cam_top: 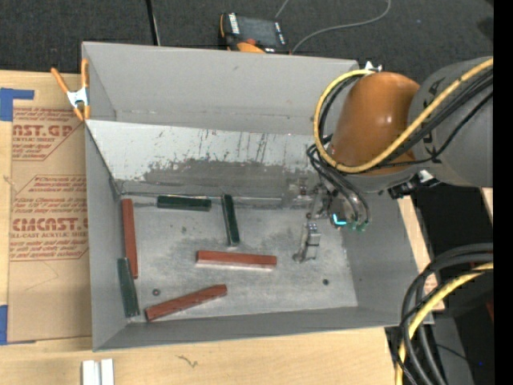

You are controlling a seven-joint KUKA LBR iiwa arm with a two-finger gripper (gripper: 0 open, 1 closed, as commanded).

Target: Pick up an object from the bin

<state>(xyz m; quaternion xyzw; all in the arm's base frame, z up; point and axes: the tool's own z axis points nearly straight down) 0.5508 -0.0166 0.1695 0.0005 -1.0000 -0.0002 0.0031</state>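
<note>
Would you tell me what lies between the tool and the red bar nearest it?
Nothing: the camera view shows bare bin floor between the tool and that red bar.

At the top of the view, on dark floor (pixel 48 14), a small black-and-orange device (pixel 252 32), lying flat. Trailing away from it to the right, a thin pale cable (pixel 345 26) in a loose curve (running off the top edge). Further left, slanting down from the top edge, a slim black rod (pixel 150 10). Down in the lower left corner, a small white piece (pixel 98 371), cut by the frame.
</note>
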